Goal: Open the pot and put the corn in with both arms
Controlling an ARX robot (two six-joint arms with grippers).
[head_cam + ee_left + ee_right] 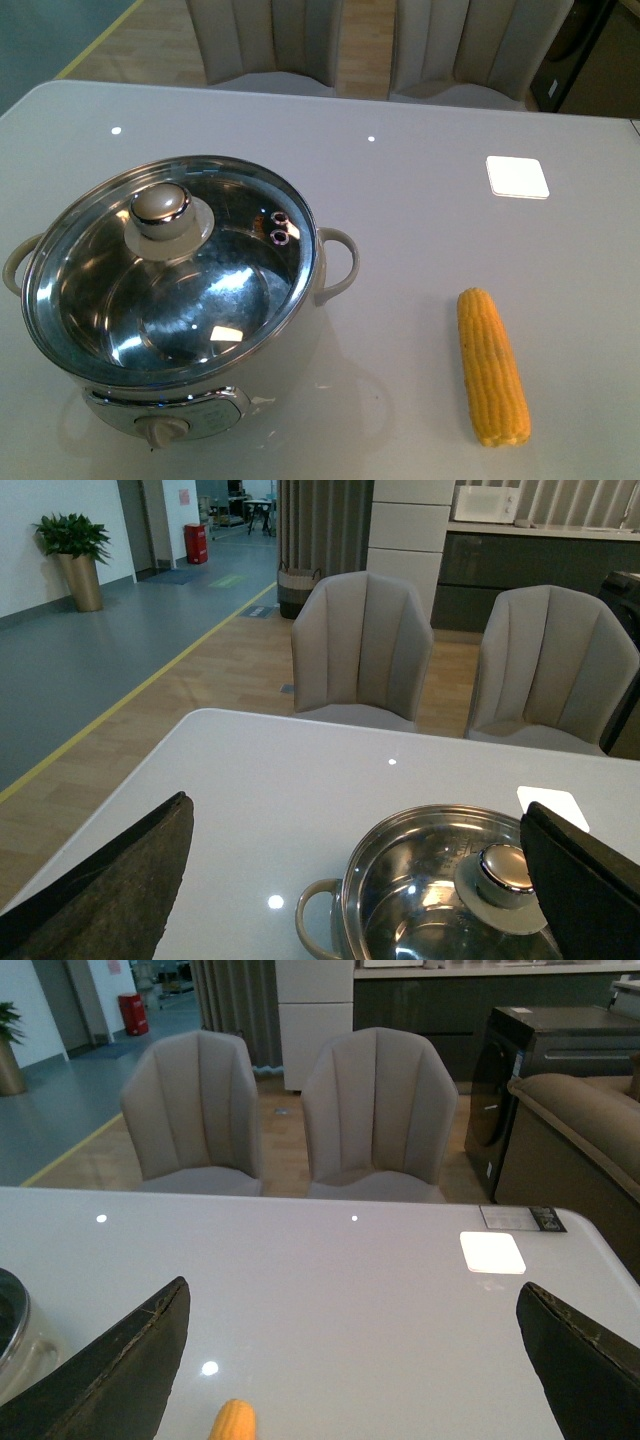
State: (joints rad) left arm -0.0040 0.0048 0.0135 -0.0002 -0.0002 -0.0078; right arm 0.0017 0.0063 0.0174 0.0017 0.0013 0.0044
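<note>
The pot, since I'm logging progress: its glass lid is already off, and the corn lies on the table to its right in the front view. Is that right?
Not quite. The front view shows the glass lid sitting on the pot, closed. The rest holds: the corn lies on the table to the pot's right.

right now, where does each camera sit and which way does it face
Front view: on the robot's body, looking down at the table with the lidded pot and the corn; no arm shows.
Left wrist view: on the left wrist, looking over the pot toward two chairs; the open left tool frames it.
Right wrist view: on the right wrist, facing the same chairs; the open right tool frames it, and the corn's tip shows.
Shared: front and left wrist views share the pot; front and right wrist views share the corn.
</note>
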